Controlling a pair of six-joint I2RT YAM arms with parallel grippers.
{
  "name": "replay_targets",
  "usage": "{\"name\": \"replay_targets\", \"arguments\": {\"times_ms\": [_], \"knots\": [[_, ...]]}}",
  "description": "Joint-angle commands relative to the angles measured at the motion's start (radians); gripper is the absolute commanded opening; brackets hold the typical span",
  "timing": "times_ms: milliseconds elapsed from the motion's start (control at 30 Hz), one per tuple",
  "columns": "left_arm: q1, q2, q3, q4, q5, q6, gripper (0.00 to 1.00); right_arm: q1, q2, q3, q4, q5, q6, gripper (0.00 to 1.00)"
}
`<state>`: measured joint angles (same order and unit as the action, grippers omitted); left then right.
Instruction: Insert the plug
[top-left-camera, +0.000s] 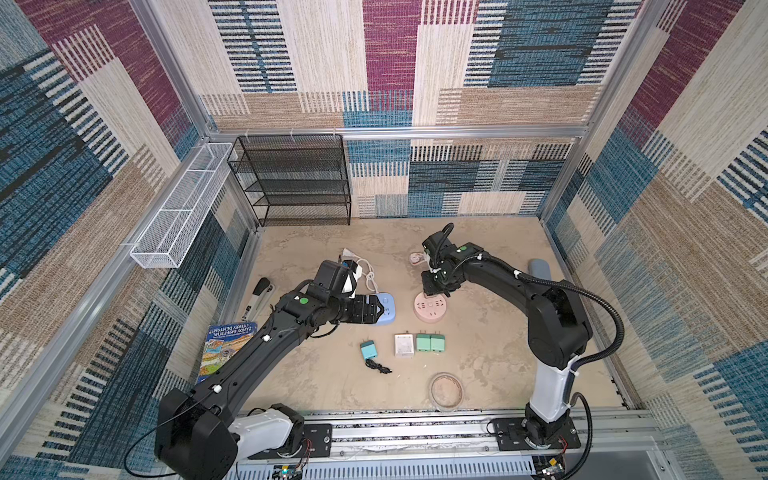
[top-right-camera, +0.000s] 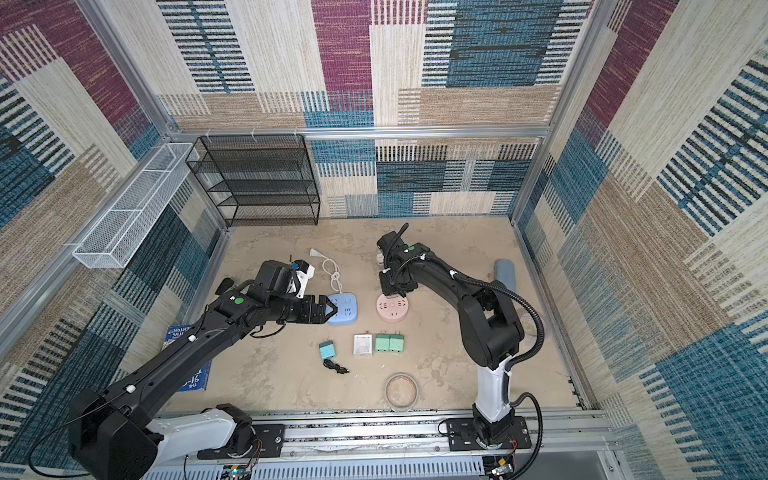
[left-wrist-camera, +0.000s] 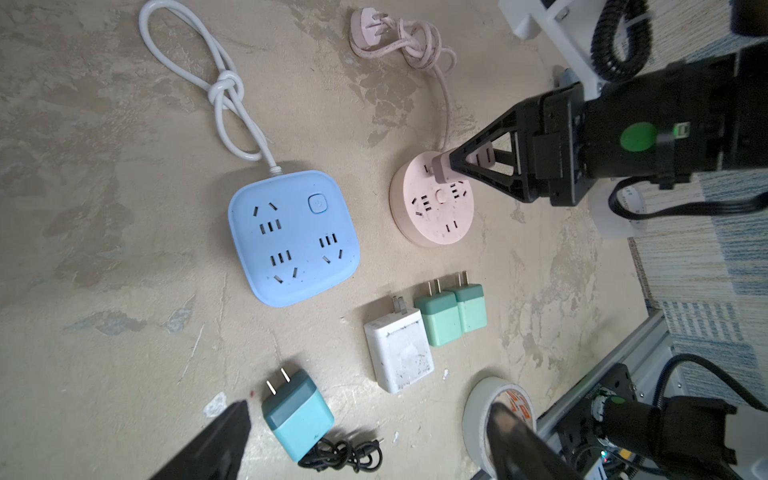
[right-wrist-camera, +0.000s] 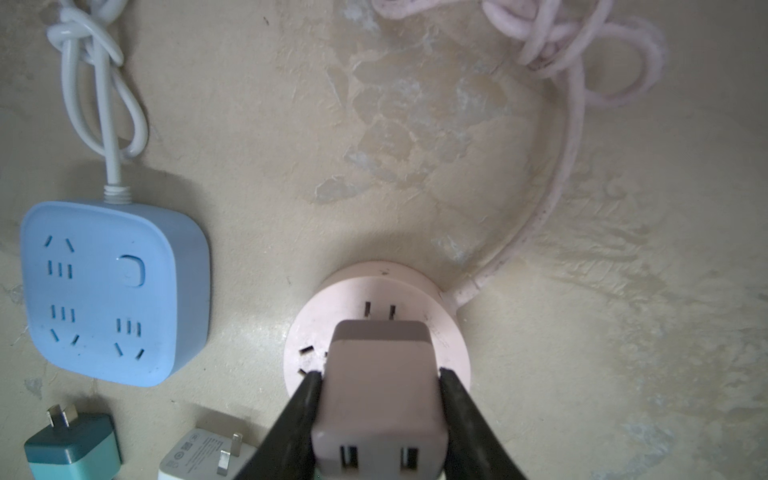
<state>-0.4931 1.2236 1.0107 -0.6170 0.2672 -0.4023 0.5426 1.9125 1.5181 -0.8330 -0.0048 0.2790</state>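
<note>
Although the arms hide much of it in both top views, the right gripper (top-left-camera: 435, 286) hangs over the far edge of the round pink power strip (top-left-camera: 432, 312) at mid-table. The left gripper (top-right-camera: 328, 309), jaws spread and empty, hovers at the left edge of the blue power strip (top-right-camera: 345, 308). Nearer lie a teal charger (top-left-camera: 368, 350), a white charger (top-left-camera: 404, 345) and two green chargers (top-left-camera: 430, 343), all well apart from the pink strip. A tape roll (top-left-camera: 433, 390) sits nearer still.

From the left wrist view, the right gripper (left-wrist-camera: 455, 164) is clenched on a pink charger plug (left-wrist-camera: 439, 171), which is tilted over the strip's far rim. The strip's pink cord (left-wrist-camera: 448, 99) leaves just beside it and is the only thing crowding the approach.

From the right wrist view, the fingers (right-wrist-camera: 305, 411) pinch the pink charger plug (right-wrist-camera: 380, 386) on its two flat sides near the USB end. That leaves its prongs (right-wrist-camera: 368, 309) free, though I cannot tell whether they have entered any slots. The plug looks like a small, light, rigid plastic block with smooth sides, so it could pivot or slip between the pads under pushing force. The strip seems light and unfastened on the table (right-wrist-camera: 415, 166), so it may slide or tip.
</note>
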Motion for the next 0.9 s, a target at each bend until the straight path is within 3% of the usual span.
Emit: {"name": "replay_targets", "arguments": {"times_ms": [0, 867], "knots": [[0.001, -0.002, -0.004, 0.023, 0.007, -0.01, 0.94, 0.002, 0.015, -0.004, -0.03, -0.011, 0.006, 0.0], [0.001, 0.001, -0.011, 0.034, 0.007, -0.011, 0.94, 0.021, 0.126, 0.113, -0.108, 0.045, 0.0, 0.0]]}}
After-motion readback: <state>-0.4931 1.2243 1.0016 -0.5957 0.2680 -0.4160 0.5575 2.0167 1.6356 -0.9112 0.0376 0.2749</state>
